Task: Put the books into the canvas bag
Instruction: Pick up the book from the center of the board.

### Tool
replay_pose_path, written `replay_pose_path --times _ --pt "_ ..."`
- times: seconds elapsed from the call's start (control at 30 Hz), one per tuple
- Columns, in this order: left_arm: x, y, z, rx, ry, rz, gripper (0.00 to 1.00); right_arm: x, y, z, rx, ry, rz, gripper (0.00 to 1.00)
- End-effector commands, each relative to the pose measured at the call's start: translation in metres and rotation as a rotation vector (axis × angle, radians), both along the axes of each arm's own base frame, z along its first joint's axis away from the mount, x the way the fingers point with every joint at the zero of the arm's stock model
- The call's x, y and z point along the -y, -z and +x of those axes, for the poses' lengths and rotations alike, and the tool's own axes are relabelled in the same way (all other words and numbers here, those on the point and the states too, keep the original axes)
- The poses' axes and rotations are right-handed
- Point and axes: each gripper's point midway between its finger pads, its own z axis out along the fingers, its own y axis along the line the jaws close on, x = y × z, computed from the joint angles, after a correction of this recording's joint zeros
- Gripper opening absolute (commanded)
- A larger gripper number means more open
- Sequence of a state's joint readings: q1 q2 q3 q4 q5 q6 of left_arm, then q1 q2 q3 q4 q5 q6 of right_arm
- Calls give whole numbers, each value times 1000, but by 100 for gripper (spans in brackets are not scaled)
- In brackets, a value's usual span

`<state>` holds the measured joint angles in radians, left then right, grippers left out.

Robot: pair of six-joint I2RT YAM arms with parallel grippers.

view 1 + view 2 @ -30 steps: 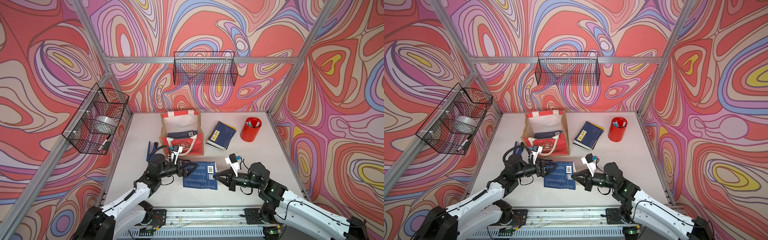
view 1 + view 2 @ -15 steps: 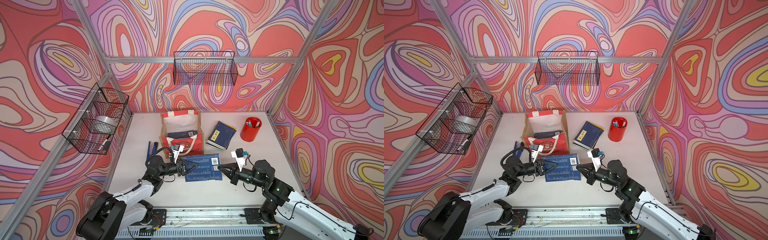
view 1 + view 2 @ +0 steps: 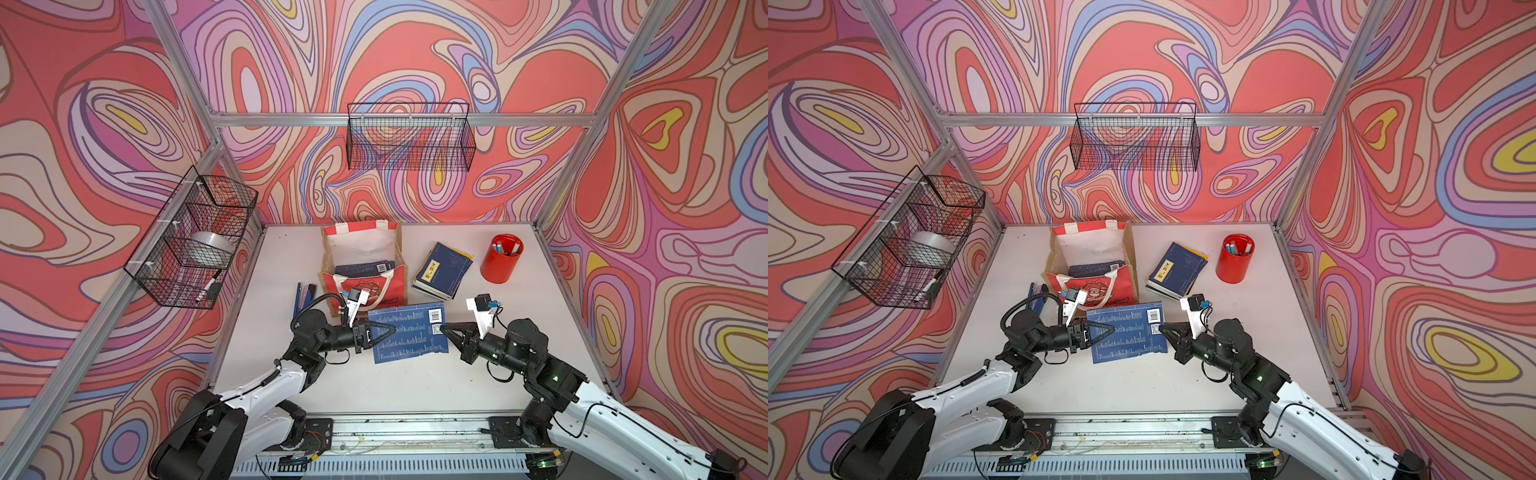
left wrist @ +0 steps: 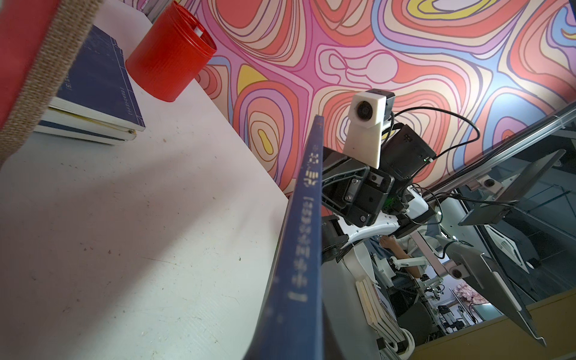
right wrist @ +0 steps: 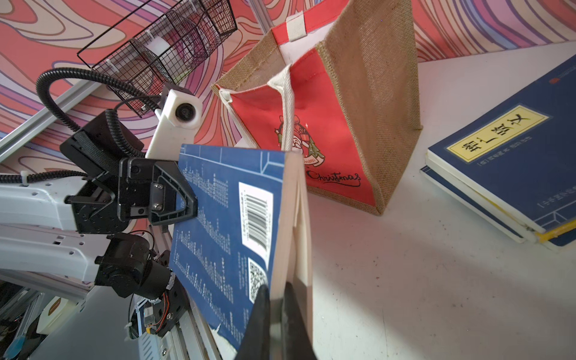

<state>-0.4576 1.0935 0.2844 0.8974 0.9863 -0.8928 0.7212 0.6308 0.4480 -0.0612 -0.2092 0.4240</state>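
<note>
In both top views, some books are seen already inside the canvas bag at the table's far edge. A stack is left beside the bag.

Over the table's middle, a held book is pinched at opposite edges by the left gripper and right gripper.

In the left wrist view, the held book is seen edge-on, raised off the table.

In the right wrist view, its page edge is clamped by the right gripper and its cover by the left gripper. Insertion is judged not yet done.

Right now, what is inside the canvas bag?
In both top views, the canvas bag holds dark navy books near its front. Their number is unclear, because the near red wall hides the bottom and their lower parts.
</note>
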Motion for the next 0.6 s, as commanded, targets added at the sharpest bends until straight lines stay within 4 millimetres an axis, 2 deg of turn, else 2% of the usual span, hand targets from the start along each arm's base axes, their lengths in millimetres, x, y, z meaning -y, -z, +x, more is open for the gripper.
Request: replay_pose_path --times 0.0,0.13,0.17,0.2,0.23,0.3,0.47,0.57 --pt "0 -8 -1 34 3 8 0 15 -20 16 65 114 31 0" --pt "-3 -10 14 23 -75 139 0 13 -22 21 57 124 20 0" --pt "-7 -14 18 32 -110 194 0 11 -25 22 60 118 12 7" --pt "-11 -37 25 89 -156 228 0 9 -28 23 64 108 7 26" --pt "-17 -46 30 110 -201 277 0 7 -31 24 69 103 2 40" --pt "-29 -71 39 169 -273 356 0 5 -35 27 77 99 -15 58" --pt "-50 -113 64 134 -350 479 0 -1 -47 43 79 127 -52 80" --pt "-69 -141 76 129 -434 558 0 -5 -48 72 19 194 -163 83"
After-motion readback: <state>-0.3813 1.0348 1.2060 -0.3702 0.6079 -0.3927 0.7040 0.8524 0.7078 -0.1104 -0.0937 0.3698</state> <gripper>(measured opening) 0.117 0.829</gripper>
